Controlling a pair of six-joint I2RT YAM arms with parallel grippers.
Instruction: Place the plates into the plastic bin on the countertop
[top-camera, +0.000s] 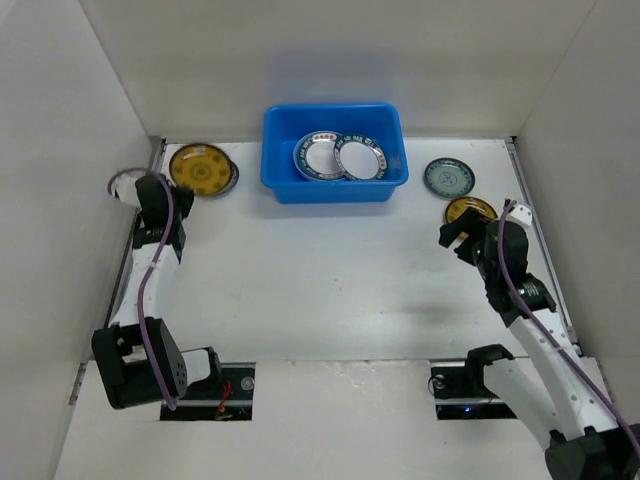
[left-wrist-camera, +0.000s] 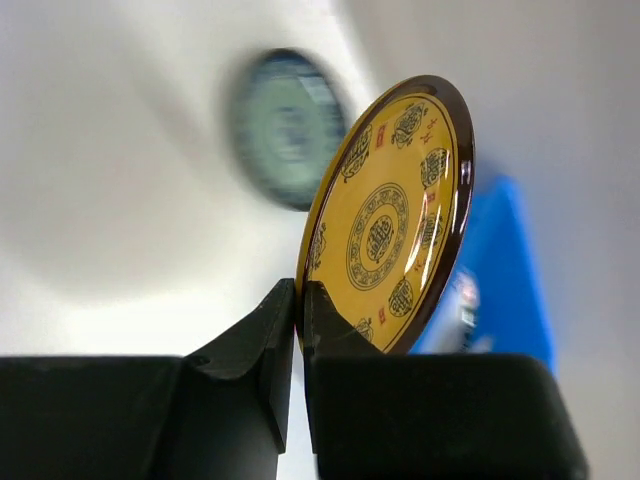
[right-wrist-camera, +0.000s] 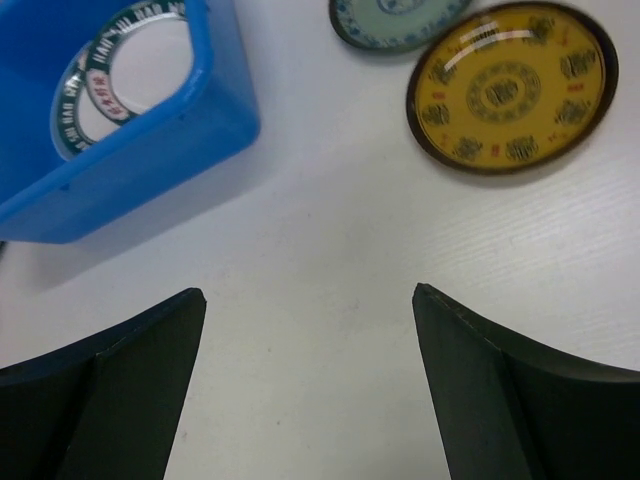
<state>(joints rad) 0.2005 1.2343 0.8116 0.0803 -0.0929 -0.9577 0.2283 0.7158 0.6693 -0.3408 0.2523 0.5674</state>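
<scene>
our left claw (left-wrist-camera: 300, 300) gripped the tilted large yellow plate (left-wrist-camera: 390, 220) by its rim, far left. our right claw (right-wrist-camera: 305, 295) gaped near the small yellow plate (right-wrist-camera: 512, 85). two white plates (top-camera: 360, 158) lay in the blue bin (top-camera: 280, 185), far centre.

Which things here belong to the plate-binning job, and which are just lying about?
Job: blue bin; two white plates inside it; yellow plate pinched in the left hand; teal plate and second yellow plate on the countertop by the open right hand.
Not the job: white walls; purple cables on the arms.
</scene>
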